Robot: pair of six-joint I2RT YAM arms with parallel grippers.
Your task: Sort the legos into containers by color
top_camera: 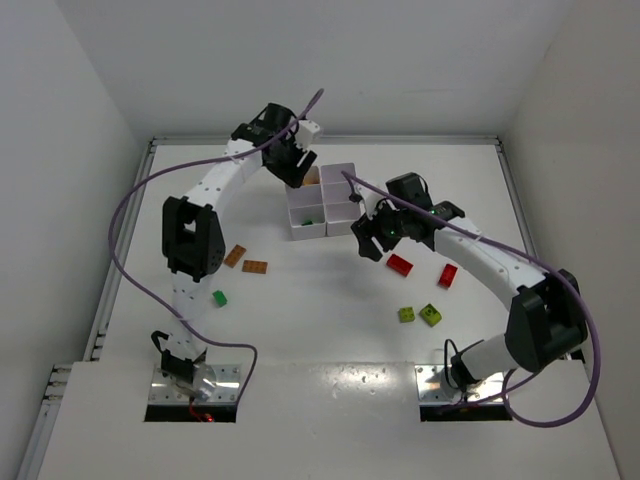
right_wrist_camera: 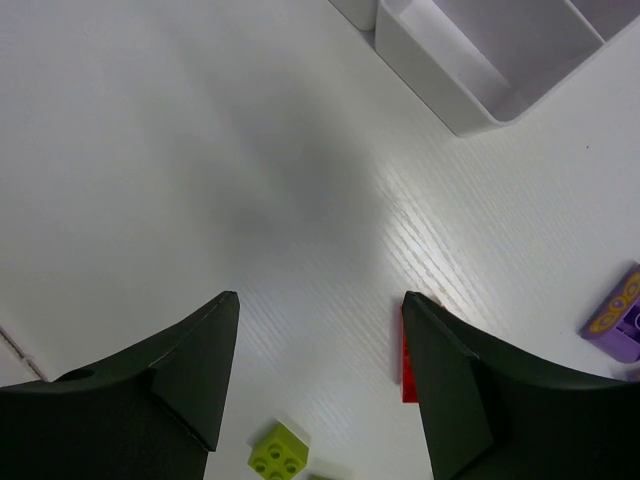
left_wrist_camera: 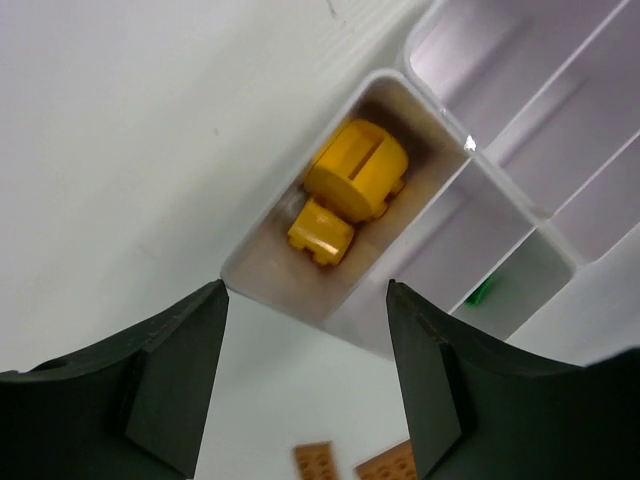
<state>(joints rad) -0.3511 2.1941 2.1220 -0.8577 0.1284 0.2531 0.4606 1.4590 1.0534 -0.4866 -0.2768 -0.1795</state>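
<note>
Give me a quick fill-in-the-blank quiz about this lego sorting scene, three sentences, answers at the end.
1. The two bricks in the tray compartment under the left gripper are ____.
2. The right gripper hovers with its jaws ____ and nothing between them.
3. The two flat bricks on the table by the left arm are ____.
Missing words: yellow, open, orange.

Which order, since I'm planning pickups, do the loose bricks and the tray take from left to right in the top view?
Green brick → left orange brick → right orange brick → tray → left red brick → right red brick. The lime bricks overlap the reds, so left out.
</note>
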